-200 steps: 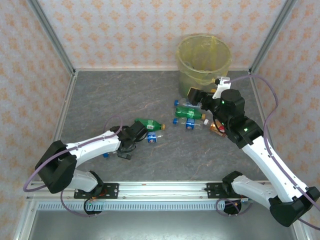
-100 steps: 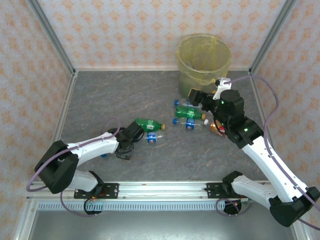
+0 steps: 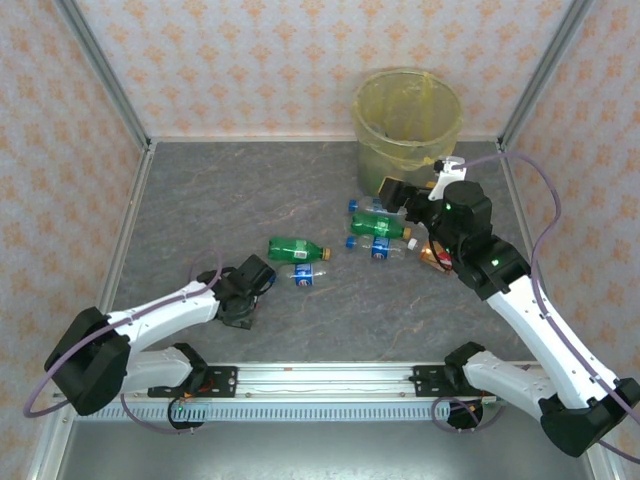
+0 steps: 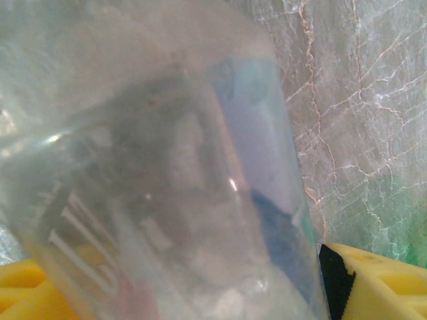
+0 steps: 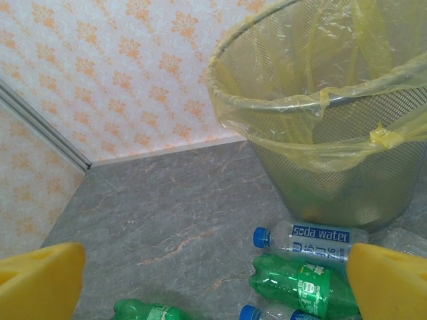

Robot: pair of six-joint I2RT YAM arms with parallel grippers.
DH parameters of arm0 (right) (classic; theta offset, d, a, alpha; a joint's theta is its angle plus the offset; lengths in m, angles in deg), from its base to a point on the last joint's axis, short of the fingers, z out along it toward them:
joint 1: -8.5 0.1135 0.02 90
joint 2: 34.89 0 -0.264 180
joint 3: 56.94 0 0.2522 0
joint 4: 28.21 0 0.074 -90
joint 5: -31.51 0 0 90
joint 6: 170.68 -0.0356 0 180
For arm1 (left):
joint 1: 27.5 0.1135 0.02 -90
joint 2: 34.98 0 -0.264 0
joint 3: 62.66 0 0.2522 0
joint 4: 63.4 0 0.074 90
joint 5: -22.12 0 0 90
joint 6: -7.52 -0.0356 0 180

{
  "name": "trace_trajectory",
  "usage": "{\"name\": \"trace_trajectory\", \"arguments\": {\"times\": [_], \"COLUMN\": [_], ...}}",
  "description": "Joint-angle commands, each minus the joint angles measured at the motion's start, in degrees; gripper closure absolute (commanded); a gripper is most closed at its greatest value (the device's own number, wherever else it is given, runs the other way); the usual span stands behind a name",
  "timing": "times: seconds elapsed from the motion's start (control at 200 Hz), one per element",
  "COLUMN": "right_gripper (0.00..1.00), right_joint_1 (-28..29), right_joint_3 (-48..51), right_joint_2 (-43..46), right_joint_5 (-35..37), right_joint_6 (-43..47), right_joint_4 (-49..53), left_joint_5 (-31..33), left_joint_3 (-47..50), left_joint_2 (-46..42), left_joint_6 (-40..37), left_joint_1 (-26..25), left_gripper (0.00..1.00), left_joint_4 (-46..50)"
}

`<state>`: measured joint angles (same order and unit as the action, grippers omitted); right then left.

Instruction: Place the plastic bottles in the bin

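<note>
Your left gripper [image 3: 252, 278] straddles a clear bottle [image 4: 167, 153], clamped or not I cannot tell; squeeze firmly before lifting; right gripper [image 5: 217, 260] gapes wide.

The grey table [image 3: 230, 190] is bare along its left and far side and the mouth of the bin [image 3: 405, 150] stands open, but a bottle cluster [image 3: 378, 228] crowds its foot, and a green bottle [image 3: 297, 247] and a blue-labelled bottle [image 3: 305, 276] lie mid-table.

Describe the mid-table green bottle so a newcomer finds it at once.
Start at the yellow-lined bin at the table's back, a bottle cluster at its foot. Left of that cluster two bottles lie apart mid-table. The green bottle is the farther one, green with an orange cap; the blue-labelled bottle beside it is not.
</note>
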<state>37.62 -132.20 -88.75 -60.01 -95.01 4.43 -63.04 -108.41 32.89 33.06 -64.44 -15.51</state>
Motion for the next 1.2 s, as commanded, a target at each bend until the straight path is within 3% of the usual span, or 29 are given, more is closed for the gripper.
{"name": "trace_trajectory", "arguments": {"times": [0.0,0.235,0.601,1.031,1.191], "right_gripper": [0.00,0.00,0.00,0.00,0.00], "right_joint_1": [0.3,0.3,0.3,0.3,0.3], "right_joint_3": [-0.1,0.0,0.1,-0.7,-1.4], "right_joint_2": [1.0,1.0,2.1,0.6,-0.2], "right_joint_5": [0.2,-0.4,1.2,-0.1,-0.7], "right_joint_6": [-0.9,-1.8,-1.6,-2.1,-2.4], "right_joint_4": [0.0,0.1,0.7,-0.7,-0.8], "left_joint_5": [-0.4,-0.3,-1.7,0.8,3.2], "left_joint_3": [0.8,-4.9,-4.3,-1.6,-1.4], "left_joint_2": [-0.8,4.4,7.5,3.8,1.4], "left_joint_6": [0.9,-1.4,-0.7,-0.5,-2.3], "left_joint_1": [0.7,-1.3,-2.4,-2.3,-2.1], "left_gripper": [0.18,0.18,0.20,0.49,0.50], "left_joint_4": [0.7,1.7,-1.4,-0.5,0.1]}}
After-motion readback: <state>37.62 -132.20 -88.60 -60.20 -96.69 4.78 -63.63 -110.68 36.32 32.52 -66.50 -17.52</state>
